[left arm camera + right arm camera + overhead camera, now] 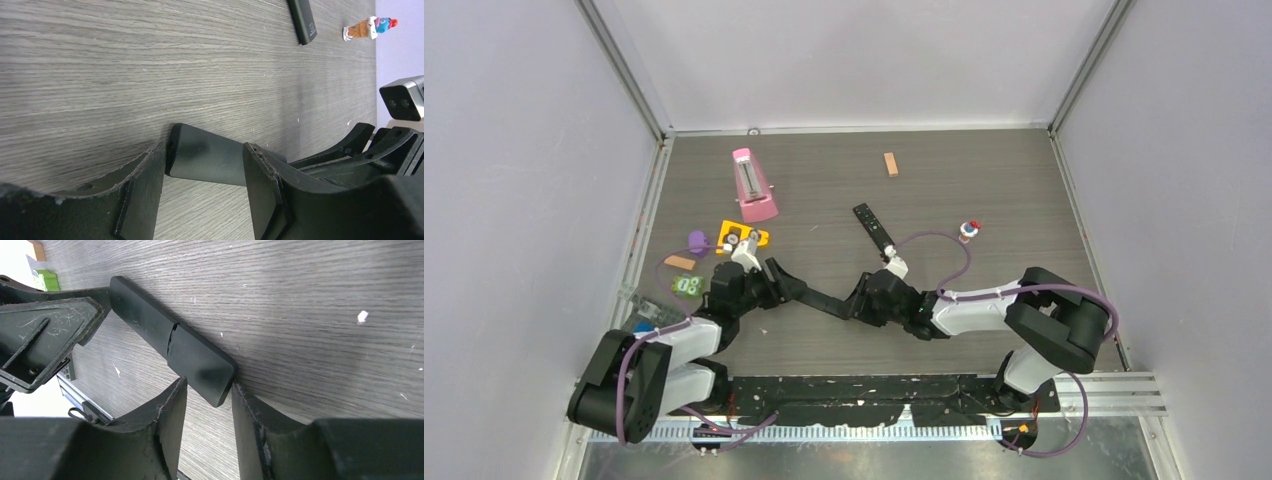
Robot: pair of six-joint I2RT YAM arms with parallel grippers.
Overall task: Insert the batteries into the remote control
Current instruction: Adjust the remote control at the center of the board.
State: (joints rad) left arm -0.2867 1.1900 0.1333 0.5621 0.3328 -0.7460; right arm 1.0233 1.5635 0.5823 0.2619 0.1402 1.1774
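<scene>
The black remote control (824,297) stretches between my two grippers, low over the table. A seam (172,338) crosses its back where the cover sits slightly ajar. My left gripper (786,280) (205,150) pinches one end at an angle, with both fingertips touching it. My right gripper (861,293) (207,387) has its fingertips against both sides of the other end (215,385). No batteries show in any view.
A second black bar (874,228) (302,20) lies behind the right gripper. An ice-cream toy (968,231) (370,27) stands further right. A pink upright object (752,185), yellow (742,237), purple (696,240) and green (687,286) items crowd the left. A wooden block (890,163) lies at the back.
</scene>
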